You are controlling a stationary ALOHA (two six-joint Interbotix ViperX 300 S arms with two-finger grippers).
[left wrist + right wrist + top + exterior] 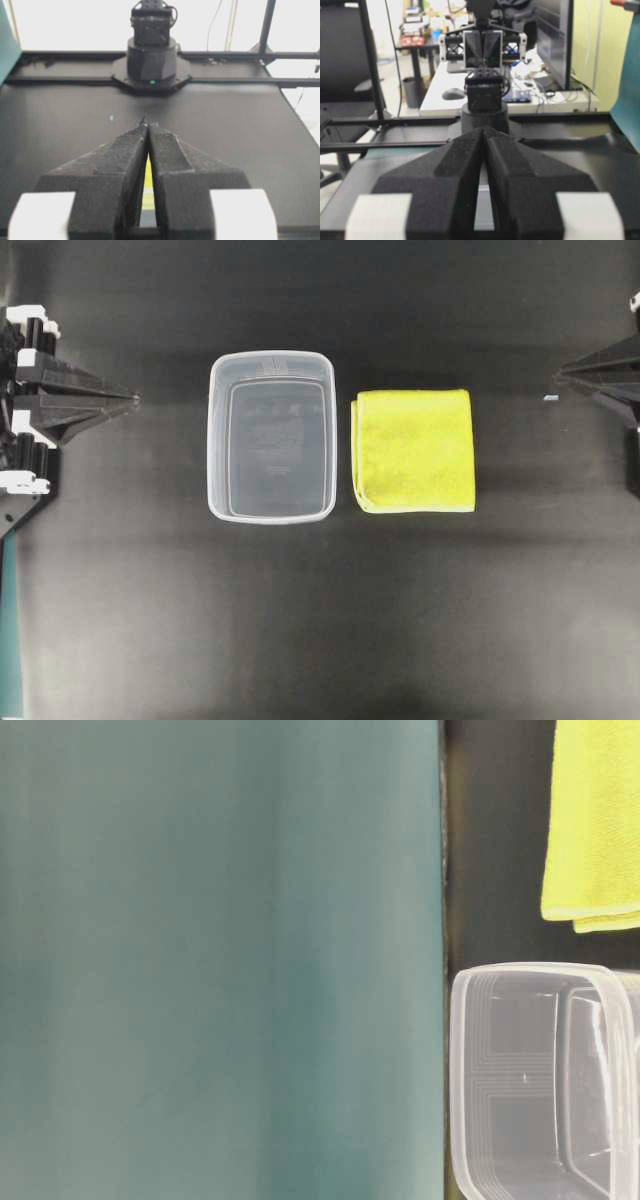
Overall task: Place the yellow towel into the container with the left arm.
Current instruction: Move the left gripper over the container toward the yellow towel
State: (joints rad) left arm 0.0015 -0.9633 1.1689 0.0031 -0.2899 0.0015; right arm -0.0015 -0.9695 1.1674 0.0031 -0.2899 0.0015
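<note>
Two end effectors are seen closed and empty at the worktop (pixel 300 620) edges: left end effector (pixel 132 397), right end effector (pixel 560 375). Between them, well apart from both, the yellow towel (pixel 414 450) is laid just beside the container (pixel 271 436).

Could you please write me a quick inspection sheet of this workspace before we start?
Surface: black matte tabletop, bare around the items.
Job's things: clear translucent rectangular plastic tub, empty, upright; folded yellow cloth towel flat beside it, not touching.
Clutter: small pale speck near the right arm.
Grippers: left hand shut, empty, at the table edge; right hand shut, empty.
Cables: thin dark cables behind the table.
Surroundings: teal panel; cluttered white office desk.
</note>
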